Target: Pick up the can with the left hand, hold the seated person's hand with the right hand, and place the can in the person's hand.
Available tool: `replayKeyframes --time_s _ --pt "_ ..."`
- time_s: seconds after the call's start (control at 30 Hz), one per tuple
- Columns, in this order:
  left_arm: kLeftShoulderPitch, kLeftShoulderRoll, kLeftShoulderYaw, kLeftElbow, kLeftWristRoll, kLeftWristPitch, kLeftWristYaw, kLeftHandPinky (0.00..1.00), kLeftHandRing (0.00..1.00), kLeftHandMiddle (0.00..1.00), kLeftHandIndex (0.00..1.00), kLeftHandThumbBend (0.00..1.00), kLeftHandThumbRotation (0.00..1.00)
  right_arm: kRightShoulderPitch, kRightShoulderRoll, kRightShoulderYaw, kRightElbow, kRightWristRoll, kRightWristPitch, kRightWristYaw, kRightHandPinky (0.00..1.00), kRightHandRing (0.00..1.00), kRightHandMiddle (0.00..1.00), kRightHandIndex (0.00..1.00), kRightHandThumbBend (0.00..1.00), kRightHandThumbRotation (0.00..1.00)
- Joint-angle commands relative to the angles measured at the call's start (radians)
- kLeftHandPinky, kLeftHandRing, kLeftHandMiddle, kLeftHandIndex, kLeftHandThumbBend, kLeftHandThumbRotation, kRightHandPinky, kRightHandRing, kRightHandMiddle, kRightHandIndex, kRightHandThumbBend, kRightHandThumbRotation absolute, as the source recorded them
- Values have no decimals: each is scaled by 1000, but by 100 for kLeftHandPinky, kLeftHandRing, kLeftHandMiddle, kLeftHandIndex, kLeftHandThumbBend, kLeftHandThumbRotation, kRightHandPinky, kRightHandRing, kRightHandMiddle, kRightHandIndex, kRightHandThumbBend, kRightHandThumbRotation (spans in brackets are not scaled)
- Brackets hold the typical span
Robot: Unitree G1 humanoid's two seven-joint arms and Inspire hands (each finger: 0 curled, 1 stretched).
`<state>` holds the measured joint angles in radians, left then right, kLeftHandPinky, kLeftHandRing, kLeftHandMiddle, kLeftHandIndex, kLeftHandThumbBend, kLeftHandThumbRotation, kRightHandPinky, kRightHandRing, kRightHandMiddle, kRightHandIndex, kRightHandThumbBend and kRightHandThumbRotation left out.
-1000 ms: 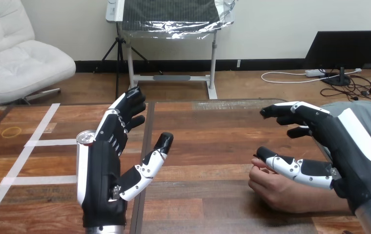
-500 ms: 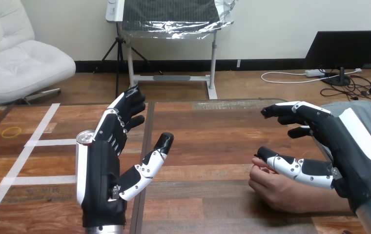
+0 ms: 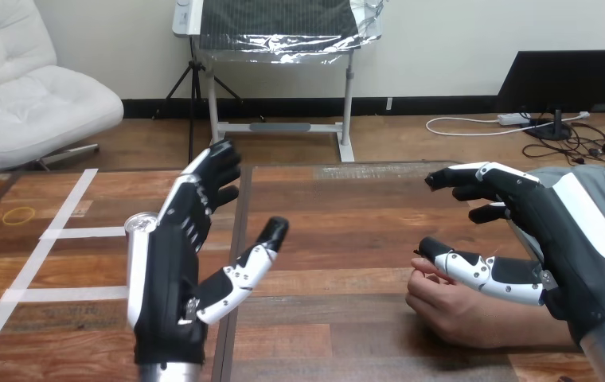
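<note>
Left hand: we are seeing the black, white-shelled robot left hand (image 3: pixel 168 294) standing upright over the left half of the table, its fingers reaching straight up and its thumb sticking out to the right; it is released, grasping nothing
Can: the silver metal can (image 3: pixel 140 225) is standing at the left hand's left edge, beside the base of the fingers; its round shiny top is peeking out and the hand is hiding the rest, so we cannot tell whether the two are touching
Right hand: the matching black-and-white right hand (image 3: pixel 570 239) is hanging over the person's hand, released, with fingers arched forward and spread in the air above it; its thumb is lying across the person's curled fingers, and we cannot tell whether it is touching them
Person's hand: the bare, loosely curled person's hand (image 3: pixel 458 310) is resting on the table at the right, under the right hand
Table: the brown wooden plank table (image 3: pixel 339 215) is carrying white tape strips (image 3: pixel 52 233) on its left part, well apart from the person's hand
</note>
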<state>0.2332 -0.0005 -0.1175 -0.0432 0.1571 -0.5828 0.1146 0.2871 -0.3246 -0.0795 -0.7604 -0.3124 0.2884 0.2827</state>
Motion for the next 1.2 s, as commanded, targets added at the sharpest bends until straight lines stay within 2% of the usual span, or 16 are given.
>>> replayKeyframes --time_s 0.0,0.27,0.53,0.73,0.83,1.0,1.13,1.17 --pt "-21 77 69 -160 49 72 -33 80 82 83 81 66 0 -63 -27 -15 1 -8 -30 -7 69 78 79 71 61 0" --pt "-14 120 146 -297 116 195 -38 80 83 83 81 72 2 -64 -27 -13 5 -17 -36 -10 68 78 79 70 62 0" --pt "-19 161 211 -366 175 263 -36 82 84 86 83 73 8 -68 -24 -11 7 -12 -32 -8 68 77 79 70 61 0" --pt "-34 213 262 -379 261 291 -28 80 84 86 84 72 16 -69 -22 -9 6 -12 -23 -6 67 77 79 70 60 0" --pt "-41 246 283 -393 277 344 -67 80 85 87 85 71 20 -72 -23 -10 10 -7 -27 -5 68 78 79 70 60 0" --pt "-63 325 314 -403 302 435 -154 82 87 89 87 71 24 -77 -23 -11 12 -1 -24 -2 68 78 79 70 60 0" --pt "-92 379 331 -381 286 473 -214 83 88 90 87 71 25 -79 -20 -13 13 7 -21 -1 68 79 80 71 59 0" --pt "-105 404 335 -365 284 478 -234 83 88 90 87 71 25 -79 -21 -14 15 5 -25 -3 68 79 80 71 59 0"
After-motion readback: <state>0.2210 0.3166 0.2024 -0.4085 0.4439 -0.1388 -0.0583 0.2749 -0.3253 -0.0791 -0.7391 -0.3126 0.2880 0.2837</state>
